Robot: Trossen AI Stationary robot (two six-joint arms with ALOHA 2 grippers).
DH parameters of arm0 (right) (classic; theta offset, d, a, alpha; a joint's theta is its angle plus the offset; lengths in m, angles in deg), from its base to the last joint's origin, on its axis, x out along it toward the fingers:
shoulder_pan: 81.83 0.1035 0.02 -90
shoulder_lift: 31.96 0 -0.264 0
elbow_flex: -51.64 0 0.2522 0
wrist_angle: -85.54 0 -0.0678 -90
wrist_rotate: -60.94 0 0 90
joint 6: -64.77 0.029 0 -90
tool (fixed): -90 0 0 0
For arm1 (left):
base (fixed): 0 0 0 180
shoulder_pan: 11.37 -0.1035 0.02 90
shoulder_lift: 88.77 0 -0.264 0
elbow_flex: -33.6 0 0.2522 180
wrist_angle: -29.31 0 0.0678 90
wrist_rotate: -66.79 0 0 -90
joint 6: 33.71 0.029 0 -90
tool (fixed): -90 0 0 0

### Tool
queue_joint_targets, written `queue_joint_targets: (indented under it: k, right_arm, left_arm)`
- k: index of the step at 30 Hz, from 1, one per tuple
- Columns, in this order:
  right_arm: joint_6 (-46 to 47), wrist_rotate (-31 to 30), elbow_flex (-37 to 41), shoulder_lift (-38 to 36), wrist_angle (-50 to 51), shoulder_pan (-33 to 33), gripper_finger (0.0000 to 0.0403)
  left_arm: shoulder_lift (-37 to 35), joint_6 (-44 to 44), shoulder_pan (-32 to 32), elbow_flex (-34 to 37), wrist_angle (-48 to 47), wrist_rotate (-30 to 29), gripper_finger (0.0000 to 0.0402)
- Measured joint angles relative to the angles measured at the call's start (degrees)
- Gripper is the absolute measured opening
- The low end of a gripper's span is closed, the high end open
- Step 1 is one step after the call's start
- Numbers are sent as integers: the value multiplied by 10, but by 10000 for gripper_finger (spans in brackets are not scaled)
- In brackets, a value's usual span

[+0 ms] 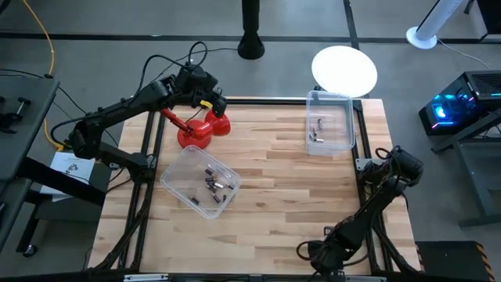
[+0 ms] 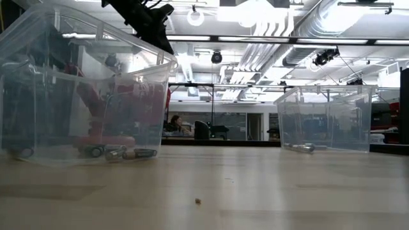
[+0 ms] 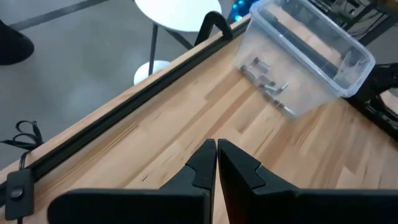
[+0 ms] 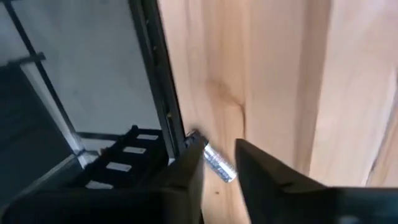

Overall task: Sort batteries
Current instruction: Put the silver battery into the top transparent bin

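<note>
On the wooden worktop two clear plastic bins hold the batteries. The nearer bin sits turned at an angle toward the worktop's left edge, and a cluster of dark batteries lies on its floor; in the low view these show through its wall as small cylinders lying flat. The second bin stands at the far right corner, just beside the worktop's right edge, with a few silvery batteries inside; the left wrist view shows them loose against the bin's wall, all on their sides.

The left gripper hangs over the far edge of the worktop, above a red desk lamp that lies near the far left corner. In its own wrist view the fingers are pressed together with nothing between them, over bare wood.

The right gripper sits low at the near edge of the worktop, by the black frame rail. Its wrist view shows the two fingers parted, with a single silvery battery lying on the wood in the gap between them, close to the rail. Whether either finger touches it cannot be told.

A white round stool stands on the floor beyond the far right corner.
</note>
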Motion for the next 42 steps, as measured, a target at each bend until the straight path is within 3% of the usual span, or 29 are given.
queue_joint_targets:
  k: [5,9,21,25,30,33,37,42]
  right_arm:
    - [-48,-4,0,0,-3,13,163]
    - [-83,-23,0,5,-3,37,208]
    - [-145,-34,-3,79,-5,66,220]
    - [-136,-37,-6,95,6,64,184]
    - [-145,-63,-6,97,35,52,34]
    - [-162,-62,-6,97,46,30,29]
    - [-193,-89,-1,81,75,-14,22]
    - [-230,-286,5,35,143,-88,19]
  left_arm:
    - [0,5,0,0,-12,0,9]
    - [0,11,0,0,-15,0,9]
    - [0,10,0,0,-17,0,10]
    - [-13,-16,0,0,-8,51,10]
    - [-72,-57,3,0,67,182,10]
    - [-123,-70,12,0,117,219,10]
    - [-196,-70,28,-1,164,224,10]
    - [-270,-70,41,-1,184,223,10]
